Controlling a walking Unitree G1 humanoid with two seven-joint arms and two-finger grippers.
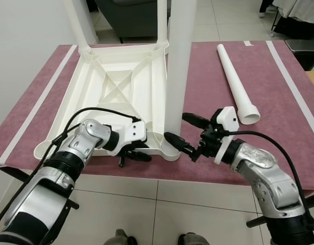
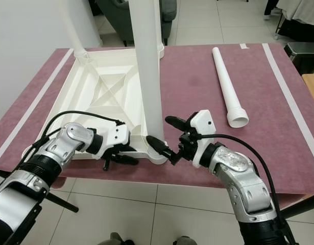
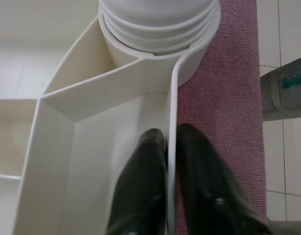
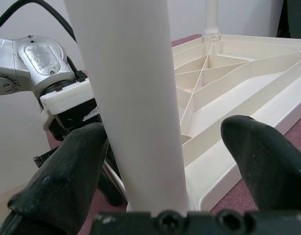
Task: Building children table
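Observation:
A white plastic table top (image 1: 116, 87) lies upside down on a maroon mat (image 1: 208, 92). Legs stand in its far left corner (image 1: 77, 23), its far right corner (image 1: 162, 20) and its near right corner (image 1: 178, 66). My left gripper (image 1: 139, 154) is shut on the near rim (image 3: 172, 98), one finger (image 3: 140, 186) inside the wall and one outside. My right gripper (image 1: 175, 126) is open low around the near right leg (image 4: 130, 98), with its fingers (image 4: 263, 152) apart from it on either side. A loose leg (image 1: 233, 76) lies on the mat to the right.
The mat has white tape stripes (image 1: 292, 87) along its sides and ends just beyond the table top's near rim, with tiled floor (image 1: 162, 204) below. A grey chair (image 1: 131, 15) stands behind, a wall is on the left, and a dark object (image 1: 305, 48) sits at the right.

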